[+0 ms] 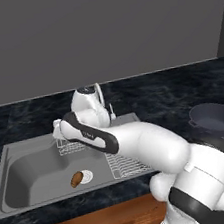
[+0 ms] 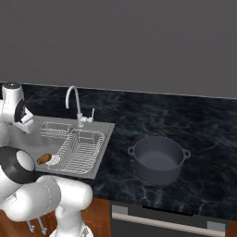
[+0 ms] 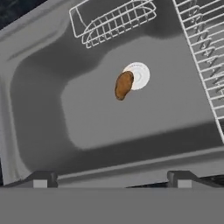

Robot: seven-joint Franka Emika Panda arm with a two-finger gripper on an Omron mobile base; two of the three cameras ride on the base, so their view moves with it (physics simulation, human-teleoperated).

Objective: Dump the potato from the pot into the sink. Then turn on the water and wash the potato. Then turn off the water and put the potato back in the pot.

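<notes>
The potato (image 3: pixel 124 85) lies on the sink (image 3: pixel 39 113) floor, touching the white drain (image 3: pixel 139 75). The gripper (image 3: pixel 111 177) hangs above, fingers spread wide, empty.

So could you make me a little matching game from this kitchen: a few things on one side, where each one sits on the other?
Things:
1. potato
2. pot
3. faucet
4. end effector

Places:
A. on the dark counter, right of the sink, nothing in it
B. at the sink's back edge
C. on the basin floor, against the white drain
D. above the basin, open, looking down

Pairs: 1-C, 2-A, 3-B, 4-D
</notes>
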